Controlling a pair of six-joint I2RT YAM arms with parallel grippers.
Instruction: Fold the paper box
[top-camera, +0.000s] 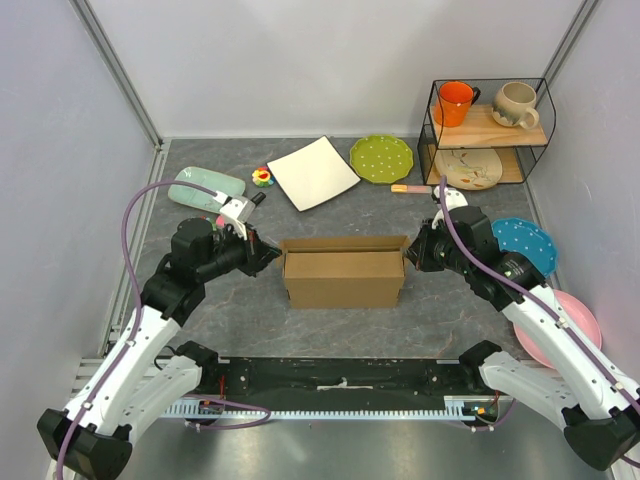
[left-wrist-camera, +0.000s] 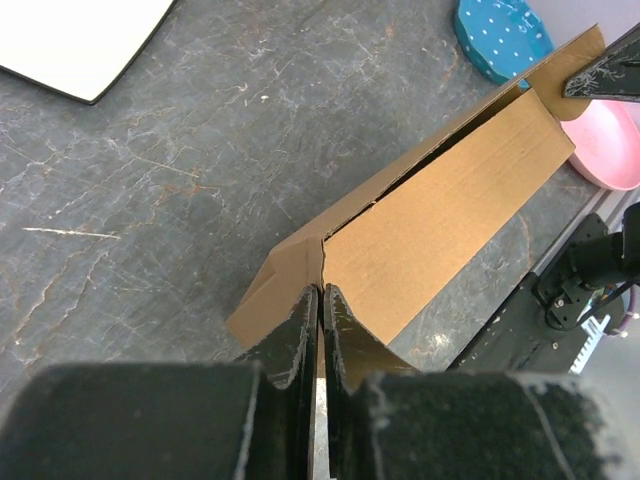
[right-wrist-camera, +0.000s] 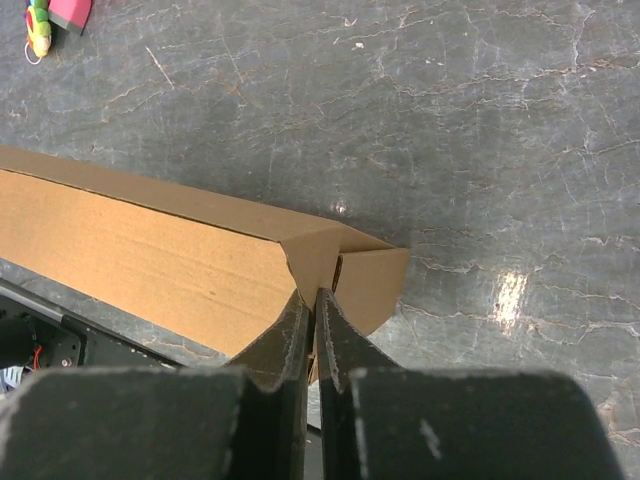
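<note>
1. Brown corrugated cardboard: paper box (top-camera: 343, 272), long walls raised and top open, held up above the grey stone-patterned surface (top-camera: 250, 320) between the two arms.
2. Left end effector (top-camera: 270, 257) at the paper box's left end, fingers drawn almost together and pinching a thin cardboard edge at the corner fold. Sliver of brown visible between the fingers in the left wrist view.
3. Right end effector (top-camera: 410, 255) at the paper box's right end, likewise narrowed onto a cardboard edge beside the folded corner flap.
4. Beyond the paper box's middle, toward the back wall: white square plate (top-camera: 313, 172), turned corner-on.
5. Beyond the paper box's right end: green dotted plate (top-camera: 381, 158).
6. Beyond the paper box's left end: mint-green oblong object (top-camera: 207, 187) and small colourful toy (top-camera: 262, 177).
7. Farther back and to the right of the paper box: wire shelf (top-camera: 487, 128), with orange mug (top-camera: 455, 102) and beige mug (top-camera: 515, 104) on the upper board and patterned plate (top-camera: 468, 168) below.
8. Right of the paper box: blue dotted plate (top-camera: 530, 240), partly behind the right arm. Pink plate (top-camera: 580, 315) nearer the arm bases, also partly covered.
</note>
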